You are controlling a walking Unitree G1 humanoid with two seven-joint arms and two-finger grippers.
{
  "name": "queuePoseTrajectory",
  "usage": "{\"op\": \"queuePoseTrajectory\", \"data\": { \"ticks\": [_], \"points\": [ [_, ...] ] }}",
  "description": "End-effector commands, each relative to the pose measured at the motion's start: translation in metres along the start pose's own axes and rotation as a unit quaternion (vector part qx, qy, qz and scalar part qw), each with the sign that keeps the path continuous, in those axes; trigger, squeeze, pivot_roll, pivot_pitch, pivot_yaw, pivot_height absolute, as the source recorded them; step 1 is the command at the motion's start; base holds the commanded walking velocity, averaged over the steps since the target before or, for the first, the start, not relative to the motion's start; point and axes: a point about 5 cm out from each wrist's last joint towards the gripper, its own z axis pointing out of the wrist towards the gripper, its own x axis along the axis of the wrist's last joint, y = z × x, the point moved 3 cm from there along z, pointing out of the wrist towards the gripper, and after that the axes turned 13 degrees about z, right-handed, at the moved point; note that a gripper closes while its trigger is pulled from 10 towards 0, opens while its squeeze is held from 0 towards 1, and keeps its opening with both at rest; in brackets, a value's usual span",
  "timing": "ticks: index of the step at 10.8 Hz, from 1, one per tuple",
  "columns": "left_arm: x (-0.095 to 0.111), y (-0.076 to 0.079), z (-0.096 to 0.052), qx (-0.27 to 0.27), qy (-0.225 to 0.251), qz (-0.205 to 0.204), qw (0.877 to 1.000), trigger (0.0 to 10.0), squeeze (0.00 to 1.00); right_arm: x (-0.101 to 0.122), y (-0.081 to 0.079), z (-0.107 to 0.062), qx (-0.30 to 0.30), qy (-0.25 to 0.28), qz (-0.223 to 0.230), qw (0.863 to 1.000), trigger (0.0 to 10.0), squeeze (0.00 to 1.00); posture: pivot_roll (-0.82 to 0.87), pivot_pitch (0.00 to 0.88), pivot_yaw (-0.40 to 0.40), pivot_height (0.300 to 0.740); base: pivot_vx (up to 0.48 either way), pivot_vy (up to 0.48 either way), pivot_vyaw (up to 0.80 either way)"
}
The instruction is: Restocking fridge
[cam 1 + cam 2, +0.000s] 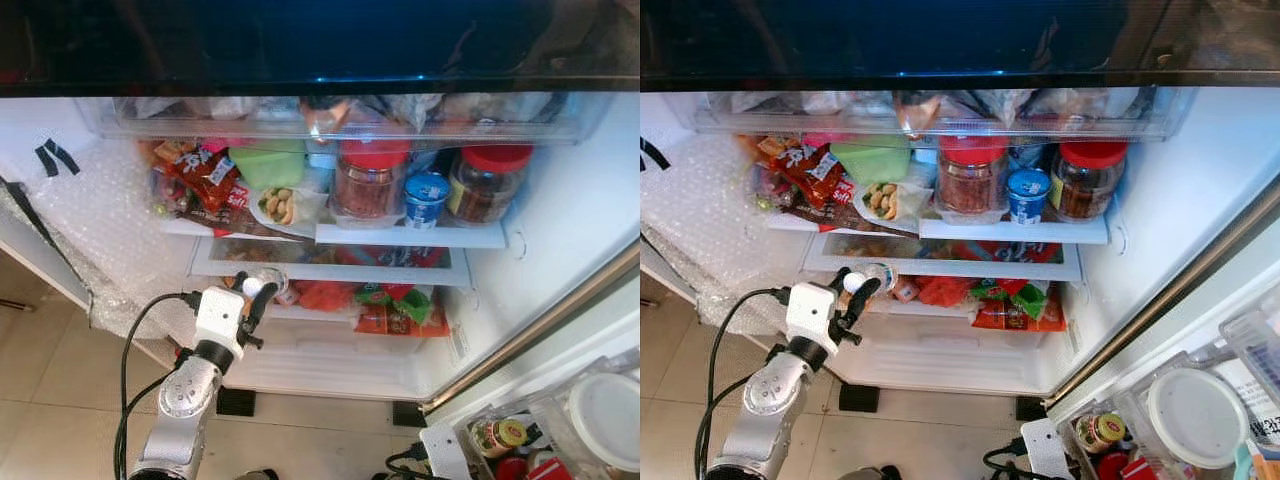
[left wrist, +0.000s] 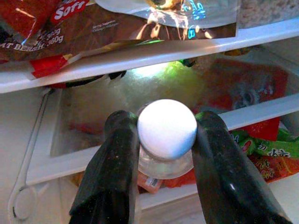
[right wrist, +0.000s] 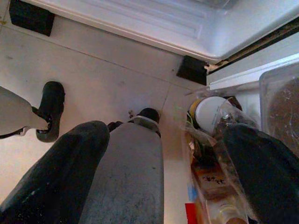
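My left gripper [image 1: 257, 291] reaches up to the front of the fridge's lower shelf [image 1: 330, 270]. It is shut on a small clear bottle with a white cap [image 2: 167, 128], one black finger [image 2: 114, 163] on each side just below the cap. The bottle [image 1: 267, 282] points into the gap under the middle shelf, in front of red and green snack packets [image 1: 395, 305]. In the right wrist view, my right gripper [image 3: 159, 186] hangs low over the tiled floor, open, with nothing between its fingers.
The middle shelf [image 1: 410, 236] holds two red-lidded jars [image 1: 368, 180], a blue cup [image 1: 426, 198], a green box [image 1: 268, 165] and snack bags [image 1: 205, 178]. Bubble wrap [image 1: 110, 230] covers the left wall. The open door's bins [image 1: 560, 420] with jars stand at the right.
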Motion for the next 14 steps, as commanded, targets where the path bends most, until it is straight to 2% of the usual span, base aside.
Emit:
{"op": "queuePoseTrajectory", "data": {
  "ticks": [1, 7, 9, 12, 14],
  "points": [
    [-0.001, -0.002, -0.005, 0.008, 0.002, 0.001, 1.000, 10.0, 0.00, -0.018, 0.000, -0.003, -0.001, -0.029, 0.005, 1.000, 10.0, 0.00, 0.11, 0.176, 0.038, 0.740, 0.000, 0.000, 0.00],
    [0.004, -0.006, 0.001, 0.020, 0.004, -0.002, 1.000, 10.0, 0.00, -0.018, -0.002, -0.003, -0.003, -0.027, 0.013, 1.000, 10.0, 0.00, 0.11, 0.194, 0.036, 0.740, 0.000, 0.000, 0.00],
    [0.005, -0.008, 0.003, 0.023, 0.005, -0.001, 1.000, 10.0, 0.00, -0.017, -0.003, -0.003, 0.002, -0.025, 0.015, 1.000, 10.0, 0.00, 0.11, 0.197, 0.036, 0.715, 0.000, 0.000, 0.00],
    [0.009, -0.009, 0.007, 0.025, 0.011, 0.001, 1.000, 10.0, 0.00, -0.016, -0.003, -0.003, 0.003, -0.022, 0.017, 1.000, 10.0, 0.00, 0.11, 0.202, 0.037, 0.715, 0.000, 0.000, 0.00],
    [0.010, -0.010, 0.007, 0.029, 0.011, -0.001, 1.000, 10.0, 0.00, -0.015, -0.004, -0.002, 0.006, -0.022, 0.022, 0.999, 10.0, 0.00, 0.11, 0.202, 0.038, 0.695, 0.000, 0.000, 0.00]
  ]
}}
